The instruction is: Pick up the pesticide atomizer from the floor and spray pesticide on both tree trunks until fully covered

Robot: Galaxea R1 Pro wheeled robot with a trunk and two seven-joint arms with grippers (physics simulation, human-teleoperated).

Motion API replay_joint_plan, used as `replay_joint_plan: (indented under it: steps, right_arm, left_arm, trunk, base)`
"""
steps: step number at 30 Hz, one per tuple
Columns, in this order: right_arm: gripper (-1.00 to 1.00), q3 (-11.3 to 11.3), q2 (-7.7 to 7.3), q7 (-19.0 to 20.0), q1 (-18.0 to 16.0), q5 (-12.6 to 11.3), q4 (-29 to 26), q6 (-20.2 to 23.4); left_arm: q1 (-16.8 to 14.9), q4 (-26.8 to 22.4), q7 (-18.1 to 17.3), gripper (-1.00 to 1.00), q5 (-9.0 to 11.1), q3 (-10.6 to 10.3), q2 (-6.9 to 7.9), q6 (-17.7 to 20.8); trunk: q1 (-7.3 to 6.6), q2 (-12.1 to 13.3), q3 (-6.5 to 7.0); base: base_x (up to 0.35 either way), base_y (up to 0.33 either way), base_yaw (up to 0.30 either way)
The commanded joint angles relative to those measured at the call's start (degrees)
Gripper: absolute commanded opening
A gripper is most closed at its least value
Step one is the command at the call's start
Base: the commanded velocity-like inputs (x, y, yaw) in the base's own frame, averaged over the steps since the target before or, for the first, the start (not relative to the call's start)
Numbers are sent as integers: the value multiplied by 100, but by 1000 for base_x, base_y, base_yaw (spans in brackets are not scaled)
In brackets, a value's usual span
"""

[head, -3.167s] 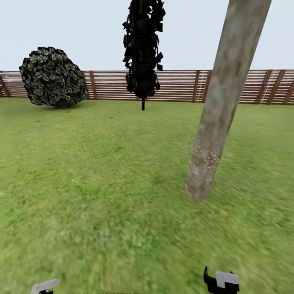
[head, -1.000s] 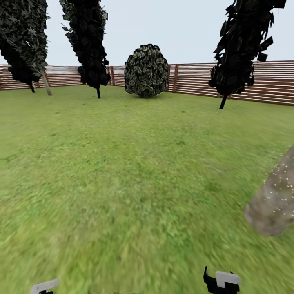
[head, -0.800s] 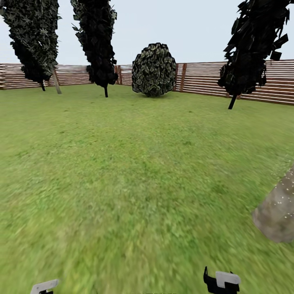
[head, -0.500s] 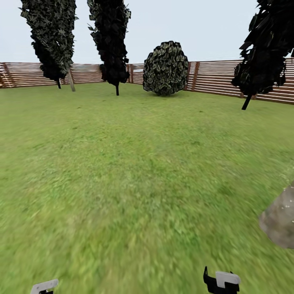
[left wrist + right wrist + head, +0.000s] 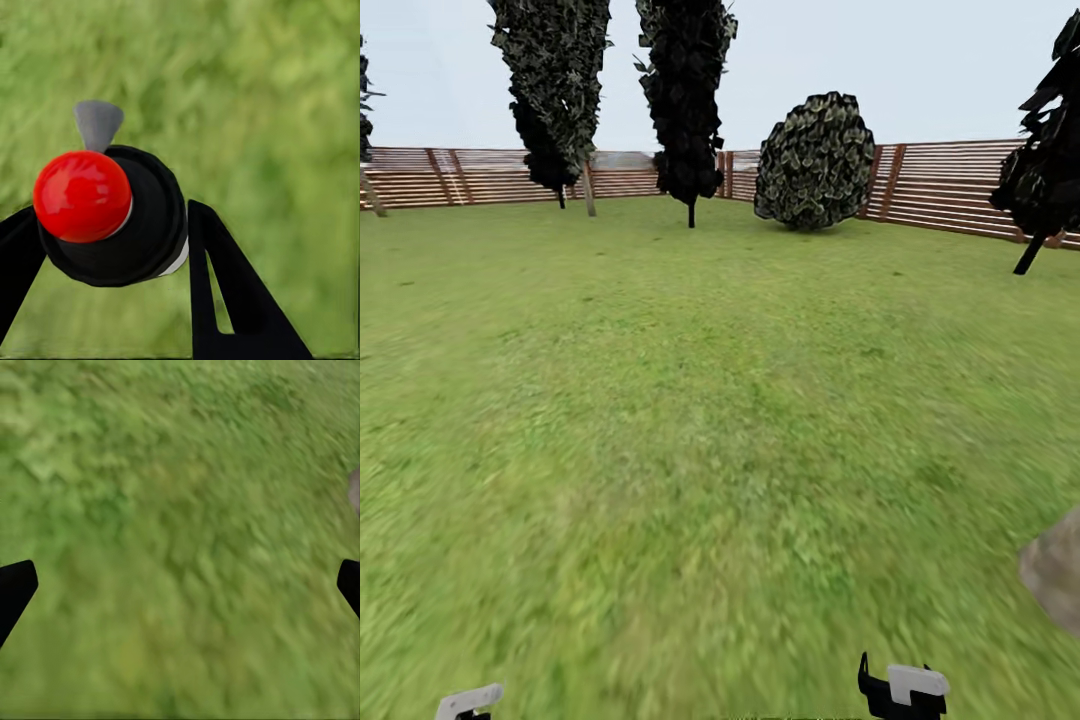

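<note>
The pesticide atomizer point(image 5: 105, 214) has a black body, a glossy red cap and a grey nozzle. My left gripper point(image 5: 109, 217) is shut on it, one black finger on each side, over blurred grass. My right gripper point(image 5: 180, 585) is open with nothing between its fingers, above the lawn. The base of one thick grey-brown tree trunk point(image 5: 1055, 570) shows at the right edge of the head view, close by, and a sliver of that trunk point(image 5: 354, 487) shows in the right wrist view. A thin-looking pale trunk point(image 5: 589, 190) stands far off by the fence.
Green lawn point(image 5: 690, 400) stretches ahead to the brown slat fence point(image 5: 940, 190). Two dark columnar trees point(image 5: 685, 90) and a round shrub point(image 5: 815, 160) stand near the fence, and another dark tree point(image 5: 1045, 170) at the right. Parts of my arms point(image 5: 905, 690) show at the bottom.
The camera has turned left, so shrub and dark trees have slid right in the picture and the speckled trunk has gone from centre-right to the right edge. Arm parts stay put.
</note>
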Motion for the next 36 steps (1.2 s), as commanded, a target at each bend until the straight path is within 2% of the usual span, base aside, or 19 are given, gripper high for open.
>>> replay_joint_plan:
  steps: [1,7,36]
  right_arm:
    - [100,0,0,-1,0,0,0,0]
    - [100,0,0,-4,0,0,0,0]
    - [100,0,0,1,0,0,0,2]
  left_arm:
    - [3,0,0,-100,0,1,-4,0]
    - [4,0,0,-100,-1,1,-4,0]
    - [5,0,0,-100,8,8,1,0]
  trunk:
    - [0,0,-5]
    - [0,0,-34]
    - [0,0,-173]
  base:
    - [-137,-241,272]
    - [-90,-147,271]
    - [-1,-1,271]
